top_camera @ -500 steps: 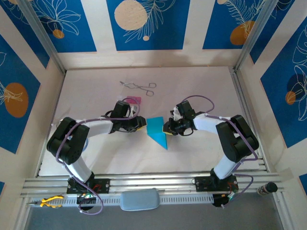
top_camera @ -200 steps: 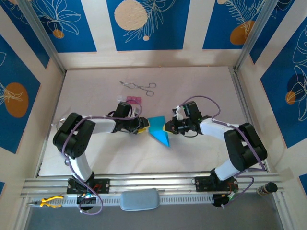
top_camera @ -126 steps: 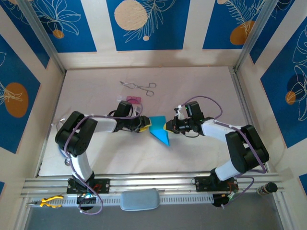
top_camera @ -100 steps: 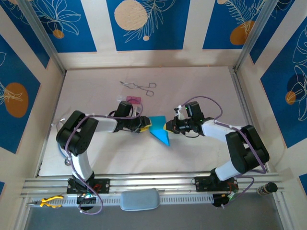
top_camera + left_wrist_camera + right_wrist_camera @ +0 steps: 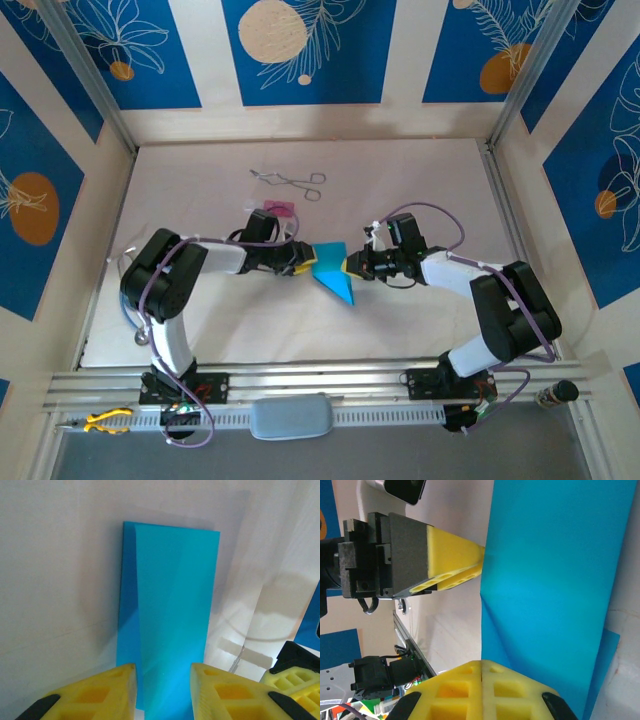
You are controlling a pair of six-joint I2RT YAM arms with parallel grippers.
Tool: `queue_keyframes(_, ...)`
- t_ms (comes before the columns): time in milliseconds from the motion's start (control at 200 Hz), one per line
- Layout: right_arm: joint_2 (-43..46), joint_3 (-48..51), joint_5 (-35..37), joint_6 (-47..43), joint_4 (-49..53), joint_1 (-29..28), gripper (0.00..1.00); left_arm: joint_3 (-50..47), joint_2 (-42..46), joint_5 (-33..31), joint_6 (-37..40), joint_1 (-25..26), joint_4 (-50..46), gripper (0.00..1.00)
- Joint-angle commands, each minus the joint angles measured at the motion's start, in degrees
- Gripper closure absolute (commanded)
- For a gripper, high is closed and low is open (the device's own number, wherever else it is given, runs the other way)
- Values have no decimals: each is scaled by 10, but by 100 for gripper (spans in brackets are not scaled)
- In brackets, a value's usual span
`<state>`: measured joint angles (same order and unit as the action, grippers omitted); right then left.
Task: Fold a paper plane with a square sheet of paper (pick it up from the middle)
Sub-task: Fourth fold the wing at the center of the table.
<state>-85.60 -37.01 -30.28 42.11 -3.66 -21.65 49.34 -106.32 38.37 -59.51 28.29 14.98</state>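
The square sheet of paper (image 5: 328,266) lies mid-table, folded into a cyan-blue wedge whose point faces the near edge. My left gripper (image 5: 303,263) is at its left edge. In the left wrist view it (image 5: 162,667) is open, and the paper (image 5: 172,605) runs up between the two yellow fingers with a raised fold on its left side. My right gripper (image 5: 347,264) is at the paper's right edge. In the right wrist view it (image 5: 481,662) is shut, fingers together on top of the paper (image 5: 555,580), with the left fingers (image 5: 455,555) touching the far edge.
Metal forceps (image 5: 290,181) lie toward the back of the table. A small pink block (image 5: 279,208) sits just behind the left wrist. An aluminium rail (image 5: 300,380) runs along the near edge, and patterned walls close in the other three sides.
Both grippers have closed in on the paper from either side. The left jaws have widened slightly around its edge. The right gripper has shut.
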Motion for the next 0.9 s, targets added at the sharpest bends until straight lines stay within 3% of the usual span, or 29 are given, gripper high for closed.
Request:
queue_keyframes(0, 15, 5, -19, 4, -4, 3, 99, 12, -11, 9, 8, 0, -8, 67)
queue_keyframes(115, 12, 7, -23, 5, -6, 4, 99, 12, -22, 20, -10, 2, 20, 70)
queue_keyframes(385, 13, 7, -26, 5, -9, 4, 99, 27, -20, -4, 15, 5, -35, 69)
queue_keyframes(520, 13, 8, -29, 4, -9, 5, 98, 19, -31, 10, -12, 5, 16, 76)
queue_keyframes(895, 15, 7, 3, -20, 28, 10, 93, 7, -10, -13, -9, 6, 12, 96)
